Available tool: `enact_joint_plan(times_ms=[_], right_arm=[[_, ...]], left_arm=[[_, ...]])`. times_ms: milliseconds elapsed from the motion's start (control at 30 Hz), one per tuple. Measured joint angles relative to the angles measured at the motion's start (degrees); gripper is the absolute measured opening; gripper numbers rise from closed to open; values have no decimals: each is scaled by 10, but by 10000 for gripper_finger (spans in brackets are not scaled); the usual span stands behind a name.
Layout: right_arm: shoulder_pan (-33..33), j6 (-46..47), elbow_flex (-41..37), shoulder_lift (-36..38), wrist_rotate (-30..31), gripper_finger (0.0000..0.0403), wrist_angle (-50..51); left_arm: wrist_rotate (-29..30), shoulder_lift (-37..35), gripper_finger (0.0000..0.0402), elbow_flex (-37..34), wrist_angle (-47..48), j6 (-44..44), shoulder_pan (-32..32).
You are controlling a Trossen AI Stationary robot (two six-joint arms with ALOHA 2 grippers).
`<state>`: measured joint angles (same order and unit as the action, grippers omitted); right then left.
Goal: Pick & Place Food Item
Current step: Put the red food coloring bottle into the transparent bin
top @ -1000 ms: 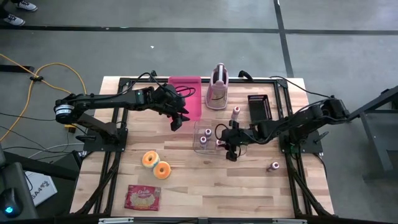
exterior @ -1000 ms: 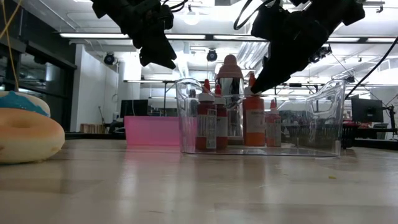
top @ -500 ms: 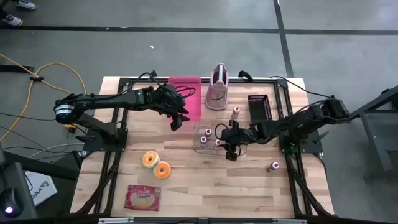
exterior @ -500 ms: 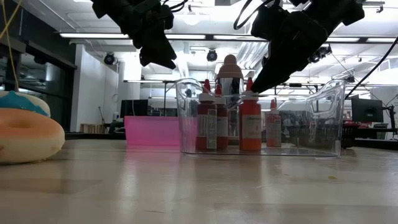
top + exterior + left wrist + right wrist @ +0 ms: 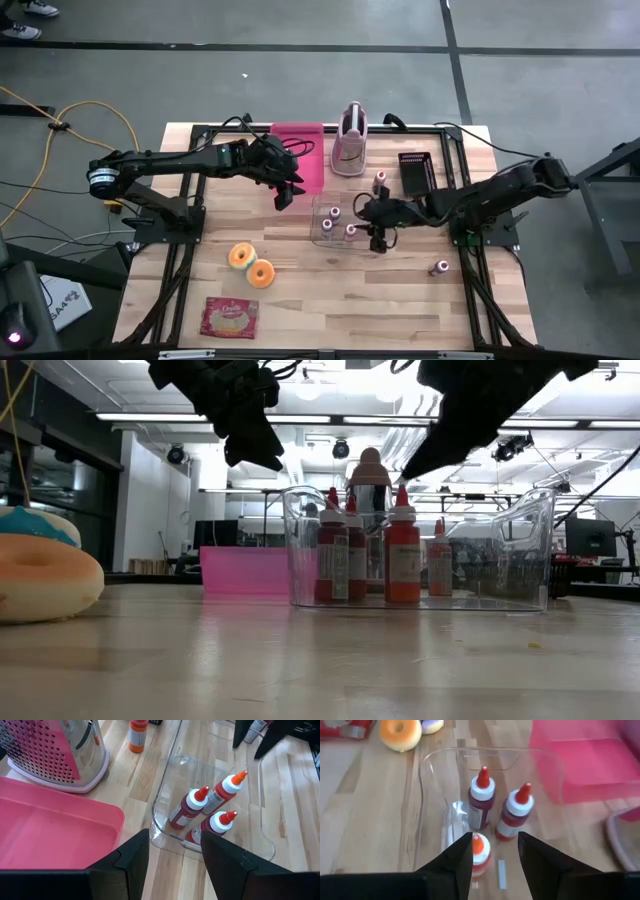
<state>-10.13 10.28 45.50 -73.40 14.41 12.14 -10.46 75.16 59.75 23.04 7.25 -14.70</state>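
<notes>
3 red sauce bottles (image 5: 340, 220), white collars, red pointed caps, upright inside clear plastic bin (image 5: 322, 236) near counter centre. Two side by side, third just beside them toward bin's middle. Fourth same bottle (image 5: 380, 181) upright on counter beyond bin. Fifth (image 5: 440, 267) on counter, well apart toward right; pose unclear.

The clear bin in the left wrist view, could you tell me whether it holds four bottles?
No, the clear bin holds three red bottles, standing close together at one end.
</notes>
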Motion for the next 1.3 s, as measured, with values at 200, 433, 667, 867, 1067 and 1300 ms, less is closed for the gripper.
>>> enact_joint_plan(times_ms=[200,433,667,867,1067,1300], right_arm=[[-13,20,0,39,3,144,59],[-72,-20,0,65,-14,144,89],[-159,17,0,112,-9,144,165],[-236,64,0,132,-11,144,208],[-313,73,0,133,-15,144,211],[-393,100,0,133,-15,144,212]], left_arm=[[0,0,173,0,-3,0,0],[0,0,173,0,-6,0,0],[0,0,173,0,-11,0,0],[0,0,173,0,-14,0,0],[0,0,173,0,-15,0,0],[0,0,173,0,-17,0,0]])
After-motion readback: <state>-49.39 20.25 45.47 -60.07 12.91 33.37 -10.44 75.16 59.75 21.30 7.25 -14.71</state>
